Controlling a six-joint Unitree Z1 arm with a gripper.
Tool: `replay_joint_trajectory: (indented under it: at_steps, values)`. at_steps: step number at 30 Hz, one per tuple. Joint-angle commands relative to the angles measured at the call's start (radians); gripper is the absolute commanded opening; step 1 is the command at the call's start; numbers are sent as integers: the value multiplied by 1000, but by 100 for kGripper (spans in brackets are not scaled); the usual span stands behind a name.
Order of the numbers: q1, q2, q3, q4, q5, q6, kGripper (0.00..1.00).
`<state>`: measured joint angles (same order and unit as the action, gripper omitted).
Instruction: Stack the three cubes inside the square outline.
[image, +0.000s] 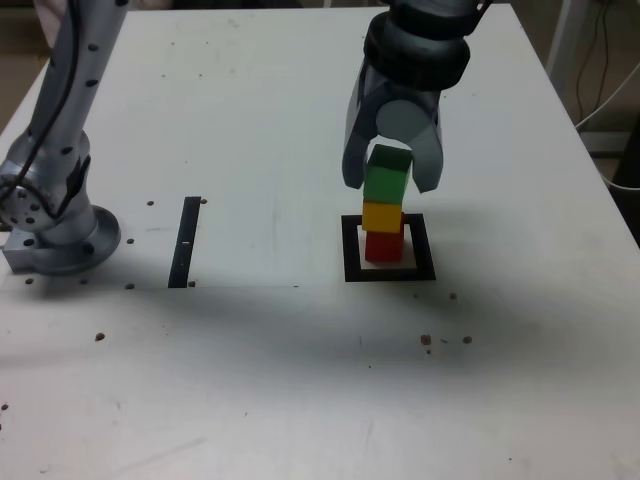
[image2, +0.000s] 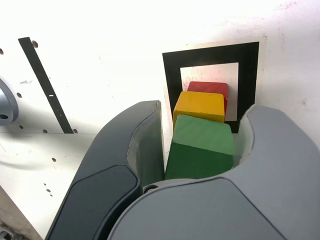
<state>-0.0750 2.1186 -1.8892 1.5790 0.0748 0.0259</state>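
Observation:
Three cubes stand stacked inside the square outline (image: 351, 250) (image2: 171, 75): the red cube (image: 383, 246) (image2: 210, 87) at the bottom, the yellow cube (image: 382, 215) (image2: 200, 105) on it, and the green cube (image: 388, 178) (image2: 202, 145) on top. The green cube sits slightly askew on the yellow one. My gripper (image: 389, 187) (image2: 206, 116) hangs over the stack with one grey finger on each side of the green cube. The jaws stand a little apart; in the wrist view a thin gap shows between one finger and the cube. Nothing is lifted.
A narrow black strip (image: 186, 242) (image2: 42, 80) lies on the white table towards the exterior view's left. The arm's grey base (image: 55, 235) is bolted at the table's left edge. Cables hang beyond the right edge.

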Motion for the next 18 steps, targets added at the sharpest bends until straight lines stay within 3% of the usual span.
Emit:
replay_joint_trajectory:
  at_steps: [1, 18]
  values:
    - [2, 1, 5, 6, 2, 2, 99]
    - [3, -38, 17, 7, 14, 3, 99]
